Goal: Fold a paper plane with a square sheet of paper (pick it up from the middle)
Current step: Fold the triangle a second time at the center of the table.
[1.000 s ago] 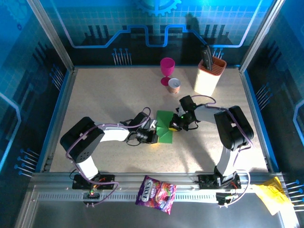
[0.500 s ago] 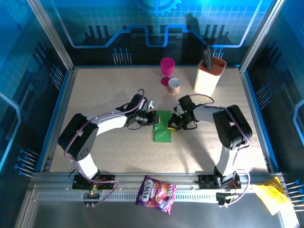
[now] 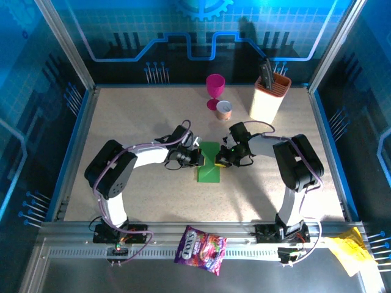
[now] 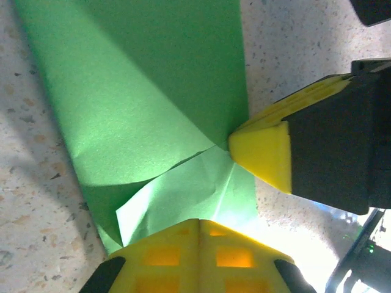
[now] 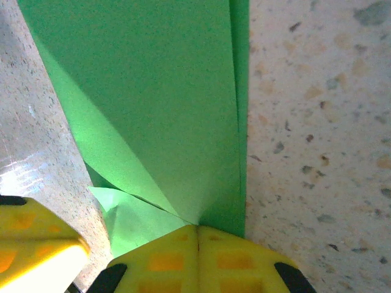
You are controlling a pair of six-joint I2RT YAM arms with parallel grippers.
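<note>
Top external view has the thin bright green sheet of paper (image 3: 209, 165) lying flat near the middle of the speckled beige worktop (image 3: 134, 122), about midway between its left and right edges. It is already creased into a narrow strip with slanted folds. Both arms reach in to it from either side. The left end effector (image 3: 195, 157) sits at the paper's left edge and the right end effector (image 3: 221, 160) at its right edge, the two close together.

From the left wrist, the left end effector (image 4: 198, 231) is closed, yellow fingers pressed together, with the tip resting on a small pale flap of the green sheet of paper (image 4: 153, 91). The right end effector (image 4: 259, 152) touches the fold just beside it.

From the right wrist, the right end effector (image 5: 197, 237) is closed too, its tip on the point where the creases of the green sheet of paper (image 5: 159, 91) meet. I cannot tell whether either one nips a layer.
</note>
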